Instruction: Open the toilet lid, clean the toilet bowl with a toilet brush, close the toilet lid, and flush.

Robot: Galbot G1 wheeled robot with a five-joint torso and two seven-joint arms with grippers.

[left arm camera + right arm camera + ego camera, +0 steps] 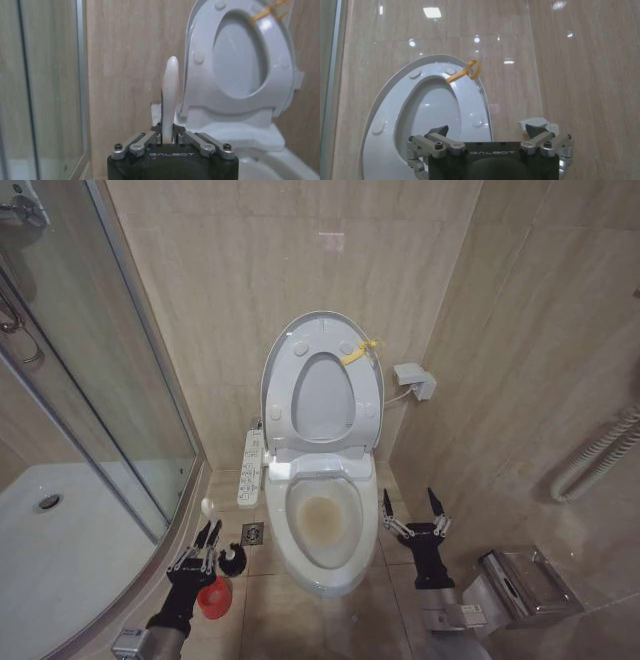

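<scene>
Head view, from the left: a glass shower door (120,380) stands along the wall, and the left gripper (207,542) sits low beside the toilet bowl (322,525), its fingers clamped on the pale handle of the toilet brush (211,525). The dark brush head hangs just above a red holder (214,597) on the floor, next to a floor drain (252,533). A white button panel (251,466) runs along the bowl's left side. The bowl shows a brownish stain inside. The toilet lid (322,385) and seat stand raised against the wall, a yellow tag at the top edge. To the right, the right gripper (413,508) hovers beside the bowl, fingers spread wide and holding nothing.
</scene>
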